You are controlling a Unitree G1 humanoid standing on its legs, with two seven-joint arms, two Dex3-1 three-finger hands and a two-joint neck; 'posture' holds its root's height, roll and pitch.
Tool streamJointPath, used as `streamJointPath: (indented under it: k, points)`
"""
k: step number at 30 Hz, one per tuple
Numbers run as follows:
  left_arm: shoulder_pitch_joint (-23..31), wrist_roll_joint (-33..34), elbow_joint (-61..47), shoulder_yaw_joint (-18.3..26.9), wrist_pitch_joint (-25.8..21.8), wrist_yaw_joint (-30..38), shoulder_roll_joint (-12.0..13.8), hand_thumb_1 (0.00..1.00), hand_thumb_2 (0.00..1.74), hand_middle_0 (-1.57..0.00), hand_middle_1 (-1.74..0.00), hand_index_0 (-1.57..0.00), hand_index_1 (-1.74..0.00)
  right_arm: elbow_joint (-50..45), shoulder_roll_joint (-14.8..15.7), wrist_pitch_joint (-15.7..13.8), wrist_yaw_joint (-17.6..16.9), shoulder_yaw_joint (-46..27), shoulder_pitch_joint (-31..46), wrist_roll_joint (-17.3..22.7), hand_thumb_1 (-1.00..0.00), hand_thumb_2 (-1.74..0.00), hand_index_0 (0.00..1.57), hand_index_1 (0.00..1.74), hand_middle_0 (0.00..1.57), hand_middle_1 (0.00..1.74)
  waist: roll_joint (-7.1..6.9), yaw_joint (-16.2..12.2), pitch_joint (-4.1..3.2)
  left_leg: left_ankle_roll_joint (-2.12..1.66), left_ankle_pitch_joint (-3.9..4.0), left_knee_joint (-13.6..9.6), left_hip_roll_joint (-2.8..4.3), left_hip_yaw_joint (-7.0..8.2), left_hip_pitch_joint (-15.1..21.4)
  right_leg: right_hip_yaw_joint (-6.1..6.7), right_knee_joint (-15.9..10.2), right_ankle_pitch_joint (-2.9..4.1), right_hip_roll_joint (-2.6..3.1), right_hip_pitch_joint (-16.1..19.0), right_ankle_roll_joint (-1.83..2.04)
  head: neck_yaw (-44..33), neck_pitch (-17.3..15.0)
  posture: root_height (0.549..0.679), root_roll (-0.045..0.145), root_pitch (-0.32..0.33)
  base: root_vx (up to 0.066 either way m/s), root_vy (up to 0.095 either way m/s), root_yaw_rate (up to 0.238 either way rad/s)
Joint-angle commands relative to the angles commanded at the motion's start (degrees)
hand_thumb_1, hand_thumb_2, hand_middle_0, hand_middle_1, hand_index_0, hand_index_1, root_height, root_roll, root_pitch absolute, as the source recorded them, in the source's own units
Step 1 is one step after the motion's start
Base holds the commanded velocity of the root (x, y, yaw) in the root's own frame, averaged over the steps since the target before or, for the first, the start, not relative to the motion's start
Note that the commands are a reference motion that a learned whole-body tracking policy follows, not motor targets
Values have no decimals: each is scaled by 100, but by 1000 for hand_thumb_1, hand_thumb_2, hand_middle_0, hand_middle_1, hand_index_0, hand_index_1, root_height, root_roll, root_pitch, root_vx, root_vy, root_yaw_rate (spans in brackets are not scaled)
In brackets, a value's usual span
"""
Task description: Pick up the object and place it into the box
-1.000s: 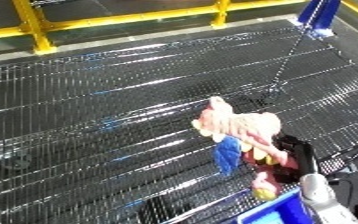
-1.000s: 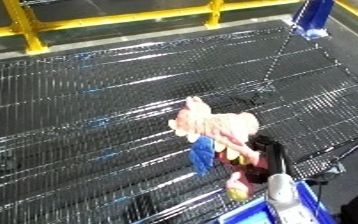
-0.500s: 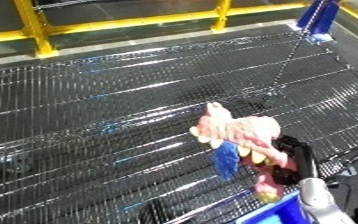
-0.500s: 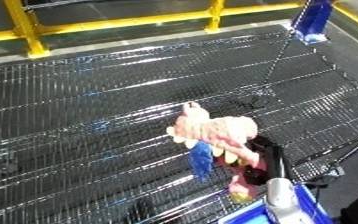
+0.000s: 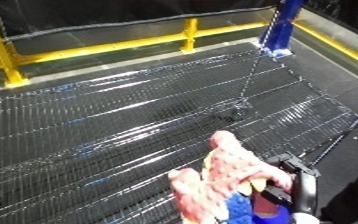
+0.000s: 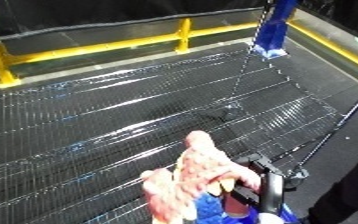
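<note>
A soft pink toy (image 5: 224, 177) with a blue part (image 5: 238, 207) at its lower end hangs above the wire mesh shelf (image 5: 113, 125), near the view's bottom edge. My right hand (image 5: 289, 184), black, is curled around the toy's right side and holds it up off the mesh. Only the upper part of that hand shows; the rest runs out of the picture. Only a bit of the box is in view, at the bottom edge. My left hand is not in view.
A yellow rail (image 5: 104, 47) with a yellow post (image 5: 5, 55) runs along the far side of the shelf. A blue post (image 5: 282, 25) stands at the far right corner. A thin dark rod (image 5: 340, 135) crosses the right edge.
The camera has tilted and the picture has shifted. The toy has risen with my right hand and now sits lower and larger in view; the blue bin at the bottom edge has dropped mostly out of sight.
</note>
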Motion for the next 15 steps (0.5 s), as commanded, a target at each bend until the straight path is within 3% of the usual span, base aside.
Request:
streamJointPath:
  k: [9,15]
  points:
    - [-119,-22,107,-38,96,1,-36,1000,1740,-1570,-1740,-1570,-1740,-893,335,-317,-102,-739,769,20,-1000,-1740,1570,1740,1570,1740,-91,-332,0,53,-132,118,24,79,283,80,-78,19,28,284,-3,465,-885,625,70,-218,15,14,-57]
    - [-215,21,106,-135,119,-10,-25,1000,1740,-1570,-1740,-1570,-1740,-1190,429,-388,-217,-1142,1209,-185,-1000,-1740,1570,1740,1570,1740,-65,-619,0,66,-187,158,27,188,373,183,-105,29,47,318,-10,635,-1399,624,78,-231,3,22,-97]
